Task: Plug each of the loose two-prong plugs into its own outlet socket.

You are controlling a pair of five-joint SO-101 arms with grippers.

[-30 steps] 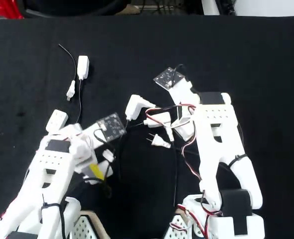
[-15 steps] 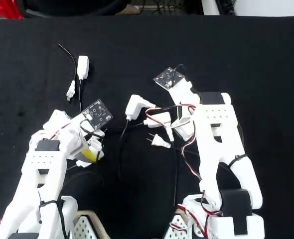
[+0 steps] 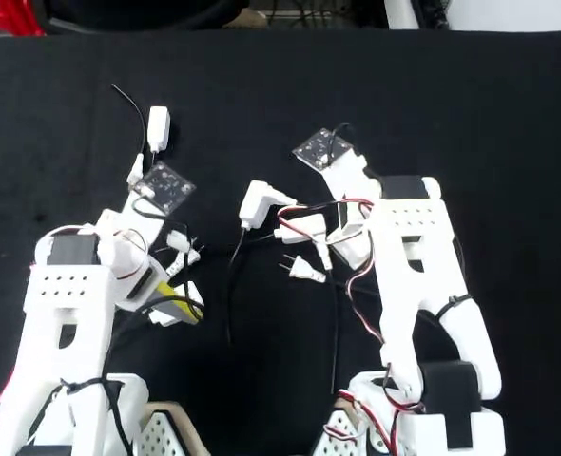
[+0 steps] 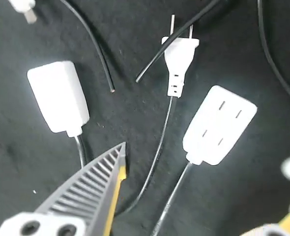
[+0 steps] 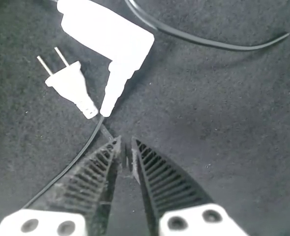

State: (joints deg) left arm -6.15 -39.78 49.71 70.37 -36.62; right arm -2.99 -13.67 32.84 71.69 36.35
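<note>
On the black cloth bench (image 3: 509, 114), the white slotted outlet socket (image 4: 218, 125) lies unfilled in front of your spread left jaws. The white two-prong plug (image 5: 69, 81) lies loose just beyond your right jaws, pressed nearly together, apparently on nothing. Two plugs are seated; the other pairings remain.

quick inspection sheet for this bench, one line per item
surface: black cloth, flat.
job's things: near plug and near socket lie apart; second plug and second socket lie apart; two other plugs seen seated.
clutter: nothing seen.
grippers: left pincer open over the near socket; right pincer shut, empty, close to the second plug.
cables: black lead ends loose; another crosses the near plug.
surroundings: red object beyond the far edge.
</note>
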